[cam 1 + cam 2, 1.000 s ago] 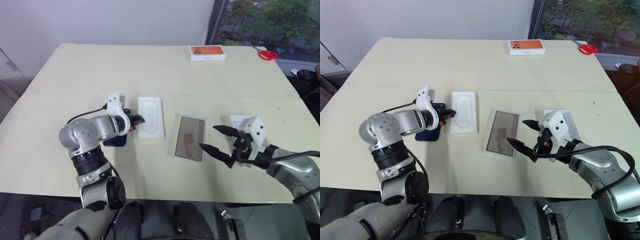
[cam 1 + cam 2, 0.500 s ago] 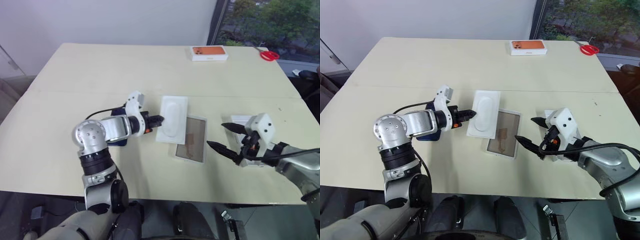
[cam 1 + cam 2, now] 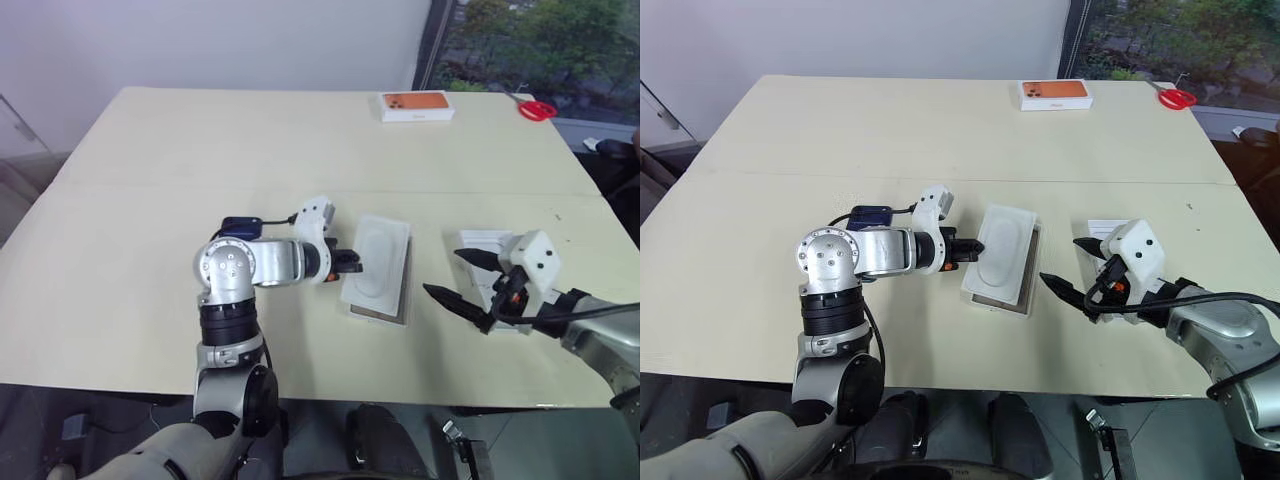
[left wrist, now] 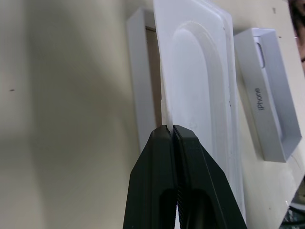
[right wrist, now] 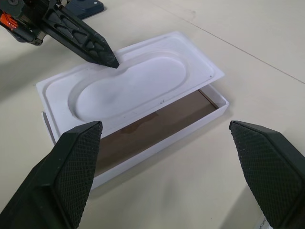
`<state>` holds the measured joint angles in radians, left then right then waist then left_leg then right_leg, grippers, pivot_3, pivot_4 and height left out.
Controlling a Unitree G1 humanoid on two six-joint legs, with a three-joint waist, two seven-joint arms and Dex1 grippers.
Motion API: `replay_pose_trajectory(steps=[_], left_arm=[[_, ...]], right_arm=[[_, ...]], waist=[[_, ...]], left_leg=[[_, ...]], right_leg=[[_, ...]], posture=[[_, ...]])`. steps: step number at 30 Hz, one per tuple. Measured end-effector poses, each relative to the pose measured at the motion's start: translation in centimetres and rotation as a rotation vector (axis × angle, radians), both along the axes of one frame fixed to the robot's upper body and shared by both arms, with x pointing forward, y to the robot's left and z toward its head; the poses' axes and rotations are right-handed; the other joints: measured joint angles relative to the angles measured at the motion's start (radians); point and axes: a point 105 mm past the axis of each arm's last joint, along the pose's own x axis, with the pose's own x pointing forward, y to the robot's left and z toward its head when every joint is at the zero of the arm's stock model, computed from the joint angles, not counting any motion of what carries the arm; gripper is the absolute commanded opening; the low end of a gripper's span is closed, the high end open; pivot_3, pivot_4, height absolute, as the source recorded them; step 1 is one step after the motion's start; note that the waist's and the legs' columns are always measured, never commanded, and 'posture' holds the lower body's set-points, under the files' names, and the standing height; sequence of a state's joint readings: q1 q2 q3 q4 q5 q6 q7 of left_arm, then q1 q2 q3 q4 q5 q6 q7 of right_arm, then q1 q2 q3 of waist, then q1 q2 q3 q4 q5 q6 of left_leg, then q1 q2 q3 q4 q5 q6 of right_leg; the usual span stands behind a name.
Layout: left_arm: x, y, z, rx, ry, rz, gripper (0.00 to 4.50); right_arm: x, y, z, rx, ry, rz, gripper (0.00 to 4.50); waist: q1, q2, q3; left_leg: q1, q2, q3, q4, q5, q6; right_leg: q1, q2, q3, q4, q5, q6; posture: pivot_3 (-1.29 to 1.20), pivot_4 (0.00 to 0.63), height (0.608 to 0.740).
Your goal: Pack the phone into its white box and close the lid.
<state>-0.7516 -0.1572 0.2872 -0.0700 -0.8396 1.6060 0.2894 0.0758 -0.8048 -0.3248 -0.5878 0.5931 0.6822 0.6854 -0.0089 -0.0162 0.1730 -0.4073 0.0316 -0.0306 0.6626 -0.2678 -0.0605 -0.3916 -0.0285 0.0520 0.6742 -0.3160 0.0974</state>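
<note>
The left arm reaches across toward the robot's right, its forearm roughly level and its wrist bent, so the left gripper (image 3: 352, 265) points sideways and slightly down. Its two black fingers (image 4: 164, 157) are pressed together, pinching the edge of a thin white moulded insert with an oval hollow (image 3: 376, 270). The right arm is bent at the elbow, and the right gripper (image 3: 458, 280) points toward the left one with its fingers spread wide and nothing between them.

Both arms are silver-grey metal with rounded joint housings and black ribbed collars. Each wrist carries a white angular block. Black cables run along them. The left claw (image 3: 352, 265) and right claw (image 3: 459, 278) have black, textured, pointed fingers.
</note>
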Motion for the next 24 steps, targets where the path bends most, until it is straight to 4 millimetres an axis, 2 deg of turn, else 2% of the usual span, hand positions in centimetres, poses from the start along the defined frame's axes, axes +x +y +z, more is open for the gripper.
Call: replay_pose_trajectory(steps=[17, 20, 24], left_arm=[[-0.6, -1.2, 0.1, -0.01, 0.006, -0.06, 0.03], [-0.7, -1.3, 0.1, -0.013, 0.011, -0.068, 0.97], [-0.9, -1.5, 0.3, -0.023, 0.009, -0.079, 2.94]], right_arm=[[0.2, 0.2, 0.0, 0.001, -0.014, -0.005, 4.5], [0.2, 0.2, 0.0, 0.0, -0.015, -0.009, 4.5], [0.2, 0.3, -0.1, 0.003, -0.014, -0.007, 4.5]], waist=[[-0.001, 0.0, 0.0], [-0.001, 0.0, 0.0], [-0.001, 0.0, 0.0]], left_leg=[[0.0, 0.0, 0.0, 0.0, 0.0, 0.0], [0.0, 0.0, 0.0, 0.0, 0.0, 0.0], [0.0, 0.0, 0.0, 0.0, 0.0, 0.0]], right_leg=[[0.0, 0.0, 0.0, 0.0, 0.0, 0.0], [0.0, 0.0, 0.0, 0.0, 0.0, 0.0], [0.0, 0.0, 0.0, 0.0, 0.0, 0.0]], posture=[[0.0, 0.15, 0.731], [0.0, 0.15, 0.731], [0.0, 0.15, 0.731]])
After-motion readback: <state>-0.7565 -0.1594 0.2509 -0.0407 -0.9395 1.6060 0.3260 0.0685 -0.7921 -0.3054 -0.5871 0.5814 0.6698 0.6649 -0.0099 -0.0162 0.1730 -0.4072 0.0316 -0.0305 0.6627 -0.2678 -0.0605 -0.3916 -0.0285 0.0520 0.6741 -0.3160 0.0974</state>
